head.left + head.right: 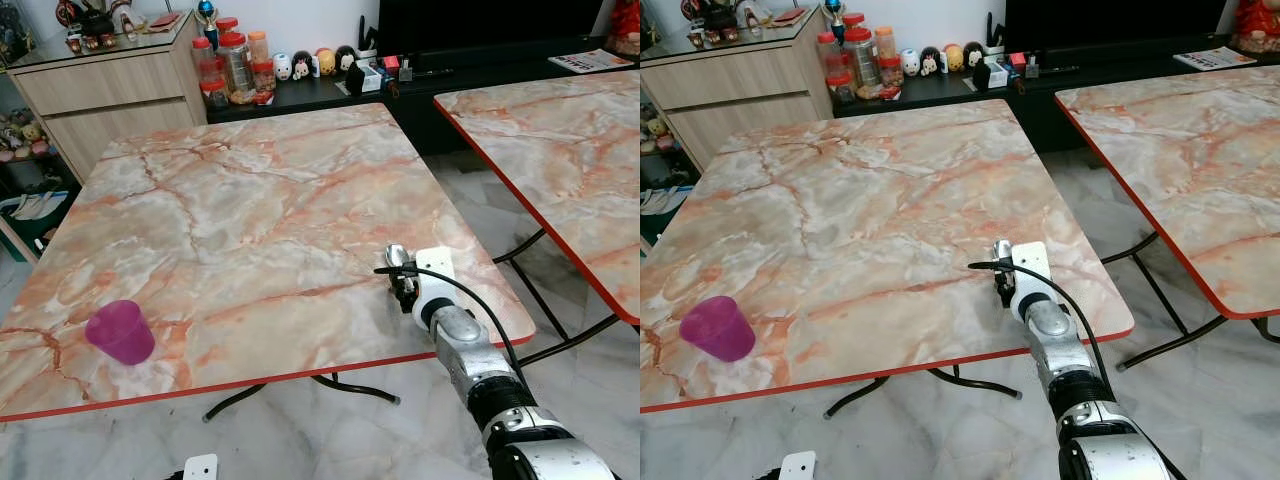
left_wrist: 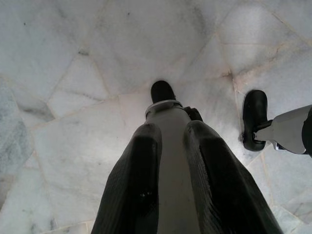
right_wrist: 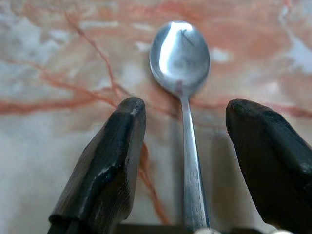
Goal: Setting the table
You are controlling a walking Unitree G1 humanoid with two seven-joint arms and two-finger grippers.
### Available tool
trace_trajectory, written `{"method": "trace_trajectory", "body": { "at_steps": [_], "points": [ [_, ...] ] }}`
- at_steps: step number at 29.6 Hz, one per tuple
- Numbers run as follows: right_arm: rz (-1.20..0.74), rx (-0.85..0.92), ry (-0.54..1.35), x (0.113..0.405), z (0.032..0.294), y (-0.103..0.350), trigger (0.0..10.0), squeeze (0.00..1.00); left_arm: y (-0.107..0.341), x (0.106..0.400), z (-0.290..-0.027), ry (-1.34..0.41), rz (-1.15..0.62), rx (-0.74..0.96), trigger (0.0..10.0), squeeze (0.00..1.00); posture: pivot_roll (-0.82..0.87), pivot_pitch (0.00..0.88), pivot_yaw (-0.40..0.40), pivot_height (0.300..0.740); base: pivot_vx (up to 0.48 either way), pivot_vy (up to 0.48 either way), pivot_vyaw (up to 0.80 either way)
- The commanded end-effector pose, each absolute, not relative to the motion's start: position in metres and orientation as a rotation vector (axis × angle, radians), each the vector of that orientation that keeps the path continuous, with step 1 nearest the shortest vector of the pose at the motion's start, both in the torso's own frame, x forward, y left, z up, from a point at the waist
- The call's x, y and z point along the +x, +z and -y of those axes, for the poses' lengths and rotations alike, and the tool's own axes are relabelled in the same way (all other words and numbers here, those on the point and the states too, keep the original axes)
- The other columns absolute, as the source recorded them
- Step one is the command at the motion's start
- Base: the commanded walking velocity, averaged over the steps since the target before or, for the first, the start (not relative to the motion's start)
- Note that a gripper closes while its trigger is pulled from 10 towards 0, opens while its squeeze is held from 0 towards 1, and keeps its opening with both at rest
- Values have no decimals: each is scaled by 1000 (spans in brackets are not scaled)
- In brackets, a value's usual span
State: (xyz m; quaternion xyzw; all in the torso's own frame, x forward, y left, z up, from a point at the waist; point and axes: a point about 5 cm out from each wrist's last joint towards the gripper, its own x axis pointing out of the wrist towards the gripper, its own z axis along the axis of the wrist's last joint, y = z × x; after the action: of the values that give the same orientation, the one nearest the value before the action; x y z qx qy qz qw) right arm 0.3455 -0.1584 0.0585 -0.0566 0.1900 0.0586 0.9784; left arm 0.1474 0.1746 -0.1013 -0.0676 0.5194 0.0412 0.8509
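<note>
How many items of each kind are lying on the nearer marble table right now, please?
Purple cup: 1
Metal spoon: 1, lying between the open fingers of the right gripper
Total: 2

The table (image 1: 250, 200) is marbled in peach, orange and grey with a red edge. At lower left of the head view stands a magenta cup (image 1: 120, 332). The spoon (image 3: 181, 53) is shiny silver, the fingers (image 3: 105, 170) black, the floor (image 2: 73, 73) seemingly pale grey marble.
</note>
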Motion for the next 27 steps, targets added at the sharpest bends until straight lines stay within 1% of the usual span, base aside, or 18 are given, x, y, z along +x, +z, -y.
{"method": "trace_trajectory", "body": {
  "at_steps": [1, 6, 7, 8, 9, 27],
  "points": [
    [-375, -113, 120, 347, 157, 60, 10000, 0, -103, 142, -176, 79, -1120, -131, 10000, 0, -307, 0, 90, 740, 0, 0, 0],
    [-397, -111, 112, 342, 160, 52, 10000, 0, -103, 143, -177, 81, -1119, -125, 10000, 0, -306, 0, 90, 740, 0, 0, 0],
    [-399, -111, 113, 341, 160, 51, 6431, 0, -103, 143, -178, 81, -1120, -125, 10000, 0, -306, 0, 90, 740, 0, 0, 0],
    [-402, -109, 113, 341, 160, 50, 235, 0, -103, 143, -178, 81, -1120, -124, 10000, 0, -306, 0, 90, 740, 0, 0, 0],
    [-406, -112, 122, 339, 160, 48, 0, 0, -103, 142, -178, 82, -1124, -124, 10000, 0, -306, 0, 90, 740, 0, 0, 0],
    [-390, -106, 148, 341, 156, 51, 0, 0, -105, 138, -177, 87, -1140, -147, 10000, 0, -301, 0, 85, 740, 0, 0, 0]
  ]
}}
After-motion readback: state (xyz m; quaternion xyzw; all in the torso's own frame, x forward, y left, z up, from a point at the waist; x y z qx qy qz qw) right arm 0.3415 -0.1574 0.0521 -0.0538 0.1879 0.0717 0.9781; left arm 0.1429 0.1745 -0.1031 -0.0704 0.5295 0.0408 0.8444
